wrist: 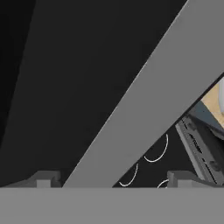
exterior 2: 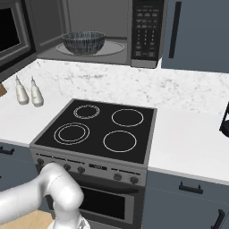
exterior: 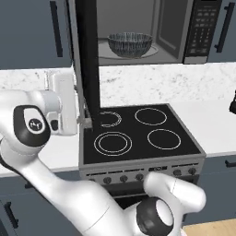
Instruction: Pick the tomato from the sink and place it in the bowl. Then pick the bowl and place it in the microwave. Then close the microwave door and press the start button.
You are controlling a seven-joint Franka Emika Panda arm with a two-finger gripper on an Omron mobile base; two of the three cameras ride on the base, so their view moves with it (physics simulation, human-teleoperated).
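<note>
The microwave [exterior: 138, 32] stands open above the stove. The bowl [exterior: 130, 44] sits on its turntable, also seen in the right base view [exterior 2: 83, 42]. The tomato is hidden and the sink is out of view. The microwave door [exterior: 87, 60] swings out edge-on toward me. My gripper [exterior: 85, 120] is at the door's lower edge, on its left side. In the hand view the door's black glass [wrist: 65, 87] and its grey edge band [wrist: 144, 109] lie close in front of the open gripper [wrist: 113, 180], which holds nothing. The keypad panel [exterior 2: 146, 29] is at the microwave's right.
The black stove [exterior: 138, 133] with ring burners lies below the microwave. Two pale bottles [exterior 2: 27, 91] stand on the counter left of the stove. A black object [exterior 2: 225, 120] sits at the counter's far right. Blue-grey cabinets flank the microwave.
</note>
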